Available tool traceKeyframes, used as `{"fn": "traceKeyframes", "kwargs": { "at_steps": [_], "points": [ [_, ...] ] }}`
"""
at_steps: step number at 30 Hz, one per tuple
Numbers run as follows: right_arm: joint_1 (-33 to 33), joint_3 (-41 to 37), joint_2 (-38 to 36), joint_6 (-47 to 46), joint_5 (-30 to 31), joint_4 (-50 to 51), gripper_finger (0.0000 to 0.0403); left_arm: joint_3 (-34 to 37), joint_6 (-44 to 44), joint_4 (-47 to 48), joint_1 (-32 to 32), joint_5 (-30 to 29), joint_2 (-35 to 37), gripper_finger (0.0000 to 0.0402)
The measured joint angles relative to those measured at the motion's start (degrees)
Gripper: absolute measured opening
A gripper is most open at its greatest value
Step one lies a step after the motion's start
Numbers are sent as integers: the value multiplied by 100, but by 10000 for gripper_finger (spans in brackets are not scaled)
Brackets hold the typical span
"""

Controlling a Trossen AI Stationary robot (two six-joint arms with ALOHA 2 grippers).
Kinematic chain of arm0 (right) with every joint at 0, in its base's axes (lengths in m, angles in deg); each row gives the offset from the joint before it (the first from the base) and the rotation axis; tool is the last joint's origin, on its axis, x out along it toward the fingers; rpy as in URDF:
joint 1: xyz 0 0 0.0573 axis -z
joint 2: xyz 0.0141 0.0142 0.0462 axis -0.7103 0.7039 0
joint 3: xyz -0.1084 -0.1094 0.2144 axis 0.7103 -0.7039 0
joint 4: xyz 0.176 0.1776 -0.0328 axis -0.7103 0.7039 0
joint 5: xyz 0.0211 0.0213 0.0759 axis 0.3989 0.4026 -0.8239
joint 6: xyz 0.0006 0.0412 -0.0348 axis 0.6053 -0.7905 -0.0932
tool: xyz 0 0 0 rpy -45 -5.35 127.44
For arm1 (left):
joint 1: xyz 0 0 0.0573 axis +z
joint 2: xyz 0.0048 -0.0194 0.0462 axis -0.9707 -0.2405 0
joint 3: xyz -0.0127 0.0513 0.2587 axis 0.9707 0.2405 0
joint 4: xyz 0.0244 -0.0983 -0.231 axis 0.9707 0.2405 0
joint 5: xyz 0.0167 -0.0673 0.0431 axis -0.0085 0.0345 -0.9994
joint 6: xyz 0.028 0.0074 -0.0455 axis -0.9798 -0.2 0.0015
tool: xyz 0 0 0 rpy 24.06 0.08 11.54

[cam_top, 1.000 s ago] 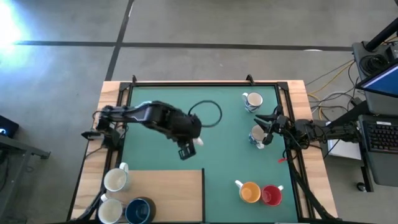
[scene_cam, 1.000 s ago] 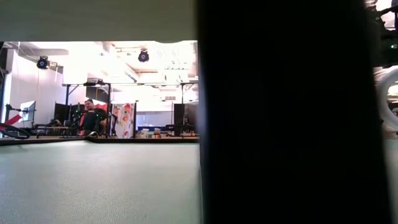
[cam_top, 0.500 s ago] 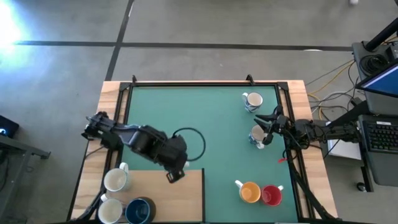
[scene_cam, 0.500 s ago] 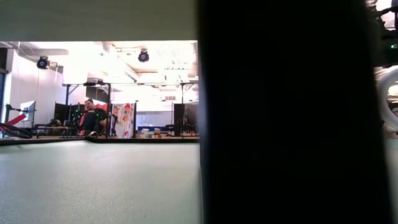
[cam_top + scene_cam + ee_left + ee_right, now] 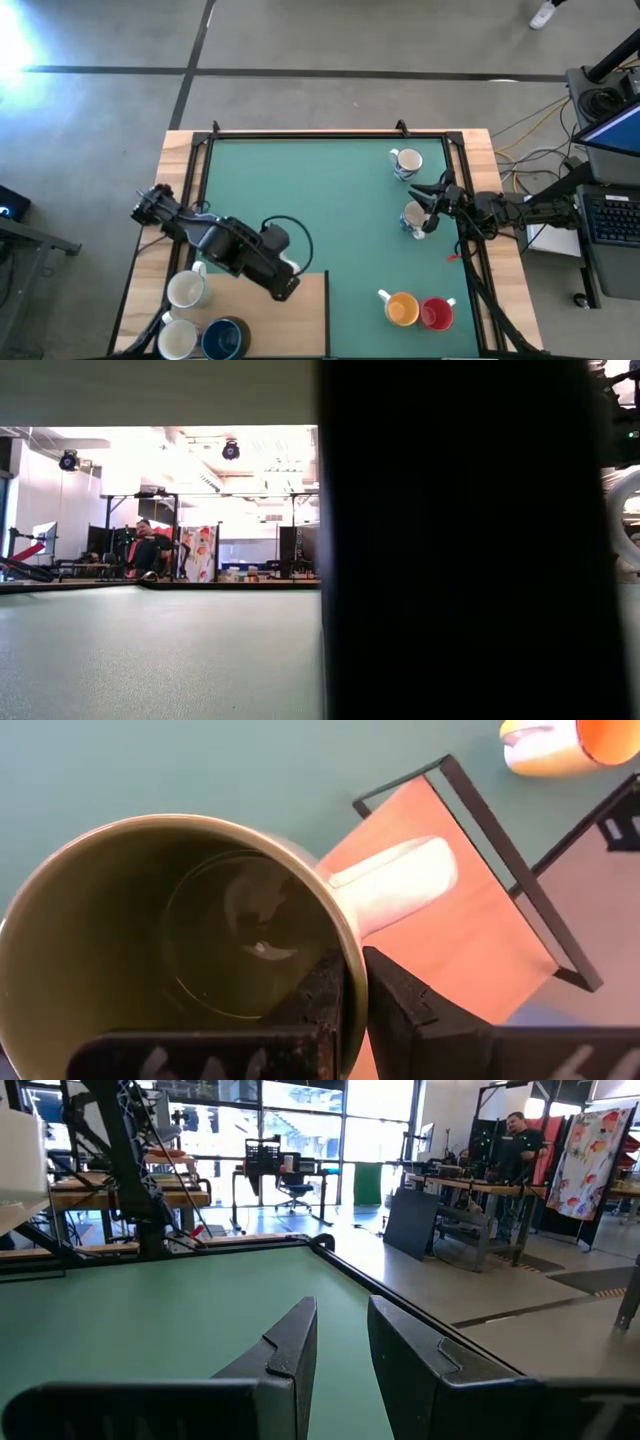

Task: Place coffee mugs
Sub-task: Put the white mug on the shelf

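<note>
Starting at the left of the table (image 5: pixel 180 150): wooden board (image 5: pixel 270 320) in the near left corner, bearing three mugs close together. White mug (image 5: pixel 186 290) at the board's left edge, second white mug (image 5: pixel 178 338) just in front of it, dark blue mug (image 5: pixel 224 338) beside that one.

Next, left gripper (image 5: pixel 283 285), reaching in from the left rim and hanging over the board's edge where wood meets green mat (image 5: pixel 330 190). Jaws clamped on the rim of the olive-green mug (image 5: pixel 180 940), one finger inside and one outside, as seen in the left wrist view. Mug upright, mouth open to the camera, empty, pale handle (image 5: pixel 395 880) sticking out toward the board. Hidden under the gripper in the high view, but held well clear of the board.

Further right, on the mat: orange mug (image 5: pixel 402 308) and red mug (image 5: pixel 436 314) side by side near the front edge. Toward the far right corner, a third white mug (image 5: pixel 405 162); a fourth white mug (image 5: pixel 415 217) a little nearer.

Last, right gripper (image 5: pixel 432 210), raised at the right rim, just beside that fourth mug. Jaws slightly apart, nothing between them.
</note>
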Motion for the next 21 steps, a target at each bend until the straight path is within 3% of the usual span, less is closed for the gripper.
{"fn": "traceKeyframes", "kwargs": {
  "at_steps": [11, 21],
  "points": [
    [0, -1, -1, -1, 0, 0, 82, 328, 1606, 2, -656, 106, -4, 11],
    [0, -2, 0, -1, 2, 1, 82, 837, 2332, 9, -922, 204, 21, 11]
  ]
}}
